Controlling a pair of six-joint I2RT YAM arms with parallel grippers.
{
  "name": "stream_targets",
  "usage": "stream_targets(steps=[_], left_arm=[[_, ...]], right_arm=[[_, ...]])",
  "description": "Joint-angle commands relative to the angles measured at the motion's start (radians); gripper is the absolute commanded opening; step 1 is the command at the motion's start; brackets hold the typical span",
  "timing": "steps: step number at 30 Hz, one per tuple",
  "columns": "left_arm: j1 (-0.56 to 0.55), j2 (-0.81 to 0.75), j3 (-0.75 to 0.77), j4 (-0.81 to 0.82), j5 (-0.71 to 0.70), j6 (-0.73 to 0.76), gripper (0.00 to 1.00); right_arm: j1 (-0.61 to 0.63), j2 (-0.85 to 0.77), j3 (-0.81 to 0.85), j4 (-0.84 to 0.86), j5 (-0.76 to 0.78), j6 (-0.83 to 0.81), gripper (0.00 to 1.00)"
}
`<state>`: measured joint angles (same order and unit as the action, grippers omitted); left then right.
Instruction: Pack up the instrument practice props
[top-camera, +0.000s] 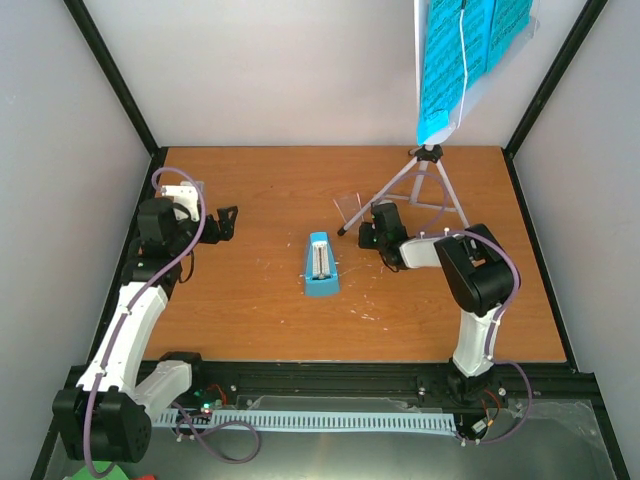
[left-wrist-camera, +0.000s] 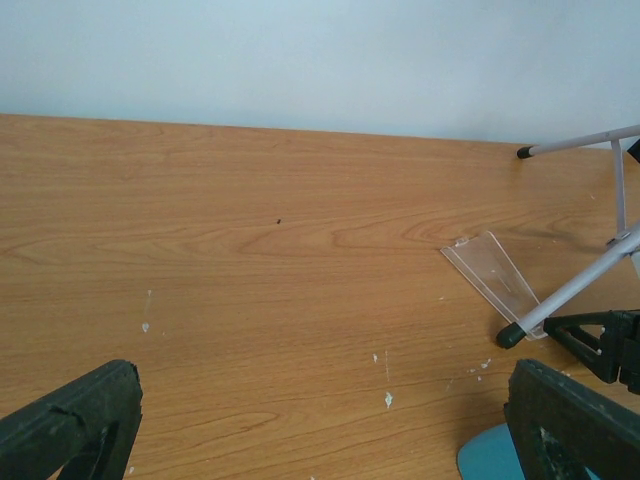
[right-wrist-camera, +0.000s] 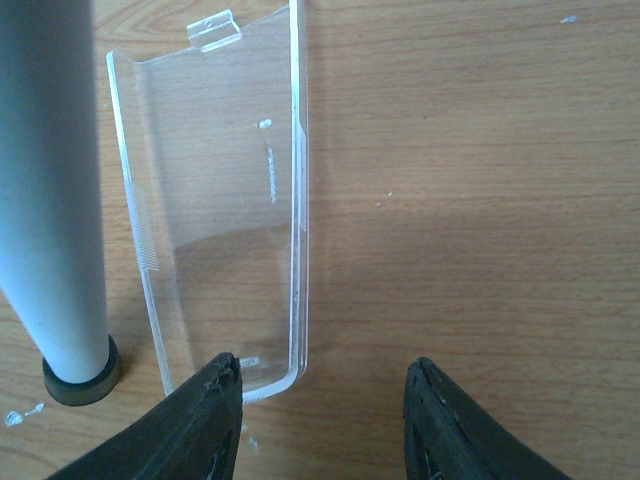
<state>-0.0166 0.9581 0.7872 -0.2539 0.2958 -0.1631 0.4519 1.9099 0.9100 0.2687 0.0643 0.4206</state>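
Metronome: stood near the middle of the desk, apart from both pincers.
Stand: at the far right corner, blue pages up top.
Left pincer: wide, empty, near the left edge.
Right pincer: partly apart, holding nothing, low at a clear plastic cover beside the stand's leg.
Risk: the flat cover could slip off the tips, and a nudged leg might topple the stand.

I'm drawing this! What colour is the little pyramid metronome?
The small pyramid metronome is light blue, white-faced; clearest in the top external view.
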Motion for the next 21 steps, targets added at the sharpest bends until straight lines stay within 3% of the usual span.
stream_targets(steps=[1, 21], left_arm=[[0.006, -0.017, 0.000, 0.032, -0.002, 0.028, 0.99], [0.006, -0.007, -0.006, 0.034, 0.010, 0.032, 1.00]], right_arm=[[-0.004, 0.037, 0.028, 0.036, 0.010, -0.020, 0.45], [-0.004, 0.074, 0.055, 0.081, -0.017, 0.044, 0.58]])
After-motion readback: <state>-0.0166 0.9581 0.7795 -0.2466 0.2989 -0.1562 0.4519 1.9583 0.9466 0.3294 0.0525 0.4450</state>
